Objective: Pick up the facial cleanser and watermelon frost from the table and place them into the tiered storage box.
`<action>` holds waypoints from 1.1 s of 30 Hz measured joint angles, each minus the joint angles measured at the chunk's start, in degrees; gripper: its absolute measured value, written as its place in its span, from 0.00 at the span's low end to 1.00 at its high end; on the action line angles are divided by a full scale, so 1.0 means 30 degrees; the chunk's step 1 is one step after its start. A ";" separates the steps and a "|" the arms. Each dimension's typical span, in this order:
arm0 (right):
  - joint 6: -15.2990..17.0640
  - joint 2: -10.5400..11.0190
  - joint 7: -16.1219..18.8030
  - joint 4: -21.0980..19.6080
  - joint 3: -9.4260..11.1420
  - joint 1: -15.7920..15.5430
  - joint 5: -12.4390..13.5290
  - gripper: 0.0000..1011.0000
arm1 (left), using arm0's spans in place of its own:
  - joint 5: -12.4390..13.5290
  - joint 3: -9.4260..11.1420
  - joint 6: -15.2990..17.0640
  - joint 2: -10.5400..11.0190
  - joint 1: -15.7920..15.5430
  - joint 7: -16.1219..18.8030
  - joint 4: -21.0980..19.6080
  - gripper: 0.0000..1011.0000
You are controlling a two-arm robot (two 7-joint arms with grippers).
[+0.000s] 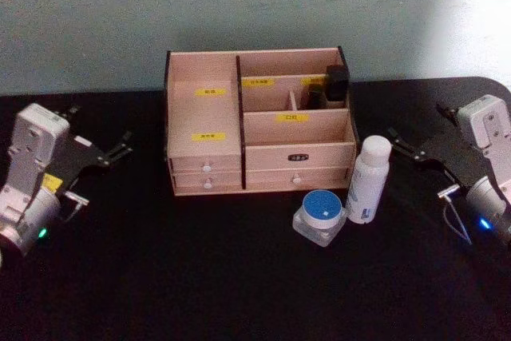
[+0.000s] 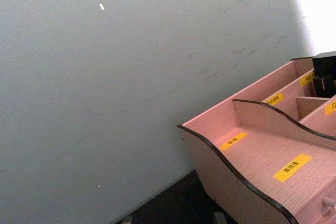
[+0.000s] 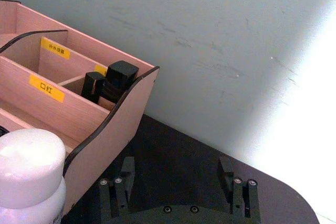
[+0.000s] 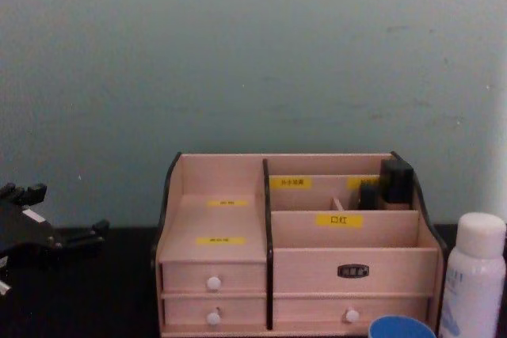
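The tiered storage box [image 1: 259,121] stands at the middle back of the black table; the left wrist view shows it from its left side [image 2: 252,150]. The facial cleanser [image 1: 369,180], a tall white bottle, stands upright just off the box's front right corner. The watermelon frost [image 1: 321,215], a squat jar with a blue lid, sits in front of the box, left of the bottle. My left gripper [image 1: 100,132] hovers open to the left of the box. My right gripper [image 1: 417,123] hovers open to the right of the bottle, its fingers [image 3: 126,170] apart and empty.
Dark small containers [image 1: 335,84] fill the box's back right compartment. A pale wall rises right behind the table. The table's far right corner [image 1: 487,85] is rounded. Black tabletop stretches in front of the jar and bottle.
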 joint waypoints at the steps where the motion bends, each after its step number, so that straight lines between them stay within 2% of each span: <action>1: 0.0000 0.0000 0.0000 0.0000 -0.0001 0.0001 -0.0001 0.99 | 0.0001 -0.0001 0.0000 0.0000 0.0001 0.0000 0.0000 0.99; 33: 0.0000 0.0000 0.0000 0.0000 0.0000 0.0000 0.0000 0.99 | 0.0000 0.0000 0.0000 0.0000 0.0001 0.0001 0.0000 0.99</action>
